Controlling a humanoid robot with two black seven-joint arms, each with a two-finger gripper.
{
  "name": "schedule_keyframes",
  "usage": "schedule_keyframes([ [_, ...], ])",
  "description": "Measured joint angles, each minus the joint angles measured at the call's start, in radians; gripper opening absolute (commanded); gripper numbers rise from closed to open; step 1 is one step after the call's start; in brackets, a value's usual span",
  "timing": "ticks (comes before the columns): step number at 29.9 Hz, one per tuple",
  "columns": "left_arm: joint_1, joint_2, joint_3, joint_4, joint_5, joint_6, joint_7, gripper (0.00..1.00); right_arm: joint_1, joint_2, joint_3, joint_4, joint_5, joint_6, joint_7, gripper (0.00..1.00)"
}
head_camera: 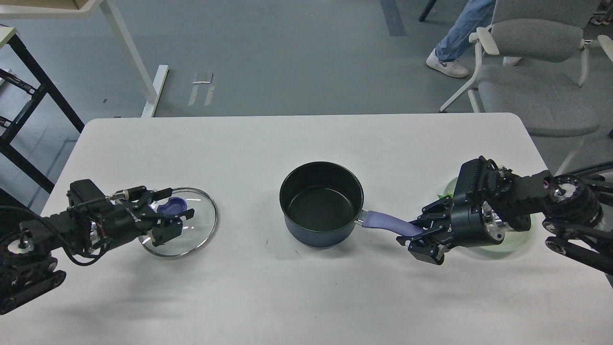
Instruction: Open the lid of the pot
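The pot lid point(184, 222) lies flat on the table point(306, 139), left of the uncovered pot point(321, 203). The left tool point(170, 218) is spread around its knob point(171, 207). The right tool point(415, 235) pinches the pot's handle point(389, 224).

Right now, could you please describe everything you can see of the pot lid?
The pot lid is a round lid of clear glass with a thin metal rim and a flat purple-blue knob at its centre. It is off the pot and lies knob up on the white table, to the pot's left, apart from it. The left end effector is over it, its open fingers on either side of the knob; whether they touch it cannot be told.
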Motion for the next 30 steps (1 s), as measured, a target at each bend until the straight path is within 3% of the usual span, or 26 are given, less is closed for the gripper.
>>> schedule_keyframes([
  [5,-0.007,0.026,-0.006,-0.039,-0.058,-0.008,0.0,0.99,-0.001,0.0,0.0,0.0,0.0,0.0,0.0,0.34],
  [8,-0.029,0.074,-0.01,-0.116,-0.203,-0.056,0.0,0.99,-0.001,0.0,0.0,0.0,0.0,0.0,0.0,0.41],
  [11,-0.074,0.121,-0.037,-0.2,-0.44,-0.174,0.0,0.99,-0.001,0.0,0.0,0.0,0.0,0.0,0.0,0.62],
  [13,-0.091,0.137,-0.079,-0.236,-0.611,-0.267,0.0,0.99,-0.001,0.0,0.0,0.0,0.0,0.0,0.0,0.7],
  [16,-0.1,0.139,-0.187,-0.258,-0.858,-0.407,0.0,0.99,-0.001,-0.002,0.002,0.001,0.002,0.0,0.0,0.95],
  [17,-0.101,0.135,-0.225,-0.261,-0.927,-0.447,0.0,0.99,-0.001,-0.002,0.003,0.001,0.003,0.0,0.0,0.98],
  [22,-0.121,0.107,-0.344,-0.266,-1.122,-0.554,0.0,0.99,0.002,-0.019,0.015,0.005,0.029,-0.007,0.0,0.98],
  [30,-0.142,0.061,-0.426,-0.267,-1.316,-0.572,0.011,0.99,0.03,-0.111,0.1,0.038,0.228,-0.021,0.0,0.98],
])
